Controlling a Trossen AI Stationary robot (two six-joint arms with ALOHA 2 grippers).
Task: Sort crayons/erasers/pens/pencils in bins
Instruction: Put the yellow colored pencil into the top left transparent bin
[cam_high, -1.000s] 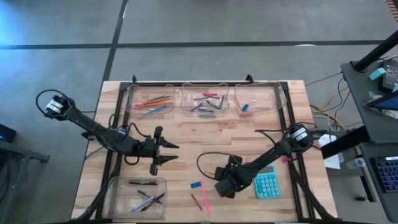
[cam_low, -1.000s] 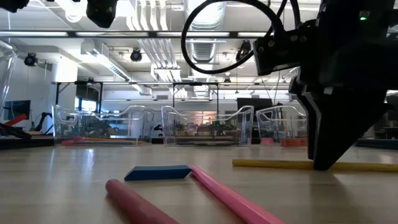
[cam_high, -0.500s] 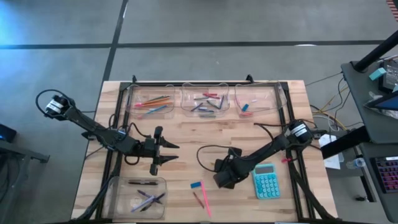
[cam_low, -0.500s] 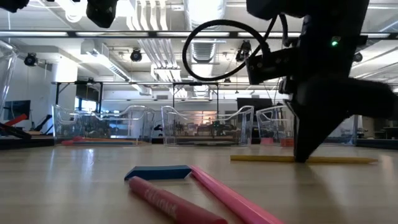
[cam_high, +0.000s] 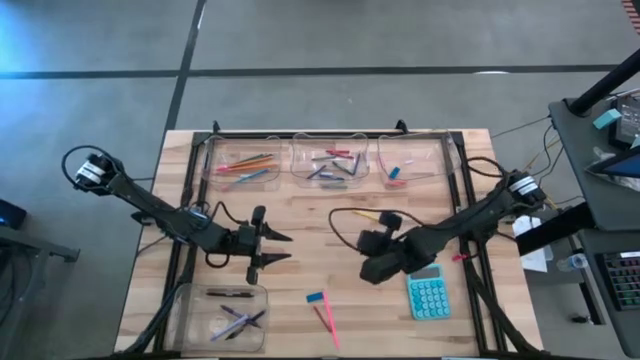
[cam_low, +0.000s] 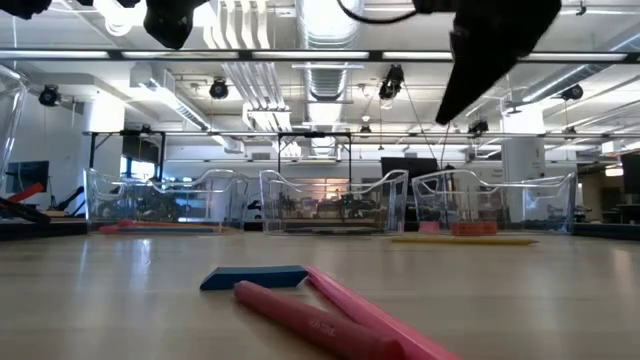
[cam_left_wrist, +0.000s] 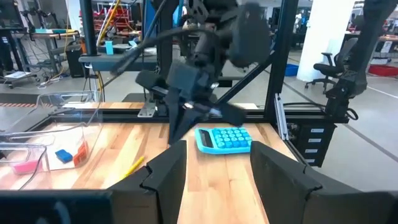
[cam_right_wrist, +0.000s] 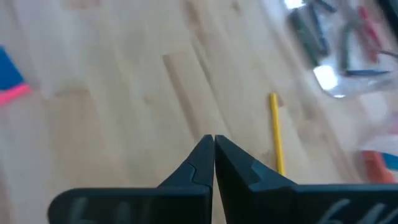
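My right gripper (cam_high: 368, 243) is shut on nothing and hangs well above the table's middle (cam_low: 447, 112) (cam_right_wrist: 213, 139). A yellow pencil (cam_high: 366, 214) (cam_right_wrist: 275, 134) (cam_low: 465, 240) lies flat on the wood beyond its tips. Near the front edge lie a blue eraser (cam_high: 315, 297) (cam_low: 255, 277), a pink pencil (cam_high: 329, 326) (cam_low: 375, 318) and a red crayon (cam_low: 305, 318) resting against that pencil. My left gripper (cam_high: 274, 247) (cam_left_wrist: 217, 180) waits open and level at the left, touching nothing. Three clear bins (cam_high: 330, 162) stand along the far edge, and one bin (cam_high: 220, 312) at the near left.
A teal calculator (cam_high: 428, 296) (cam_left_wrist: 225, 139) lies under my right arm at the right. The far bins hold pencils (cam_high: 245, 162), crayons (cam_high: 332, 160) and erasers (cam_high: 395, 172); the near-left bin holds pens. A black frame (cam_high: 462, 170) borders the table.
My right gripper has shut at the yellow pencil, then risen and moved toward the far edge with nothing between its fingers. The pencil has slid toward the far edge and lies on the table. The red crayon has rolled up against the pink pencil.
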